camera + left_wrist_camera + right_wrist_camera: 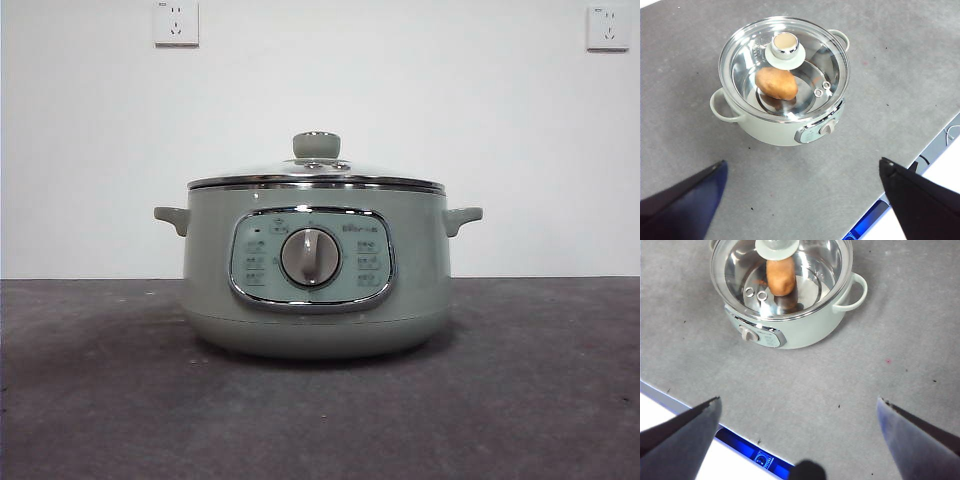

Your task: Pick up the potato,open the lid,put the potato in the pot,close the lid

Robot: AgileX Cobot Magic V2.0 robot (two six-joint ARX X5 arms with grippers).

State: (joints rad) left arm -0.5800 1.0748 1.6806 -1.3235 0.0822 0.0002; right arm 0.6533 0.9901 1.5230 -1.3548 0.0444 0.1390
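Observation:
The sage-green pot (315,300) stands in the middle of the grey table, its dial facing the front camera. The glass lid (316,178) with a green knob sits closed on it. Through the glass the orange-brown potato (776,83) (780,276) lies inside the pot. My left gripper (802,200) hangs high above the table, away from the pot (785,120), open and empty. My right gripper (797,435) is likewise raised and back from the pot (805,330), open with nothing between its jaws. Neither gripper shows in the front view.
The table's near edge with a blue-lit strip (757,457) runs below the right gripper and also shows at the strip (867,225) under the left one. Two wall sockets (176,22) are on the white wall behind.

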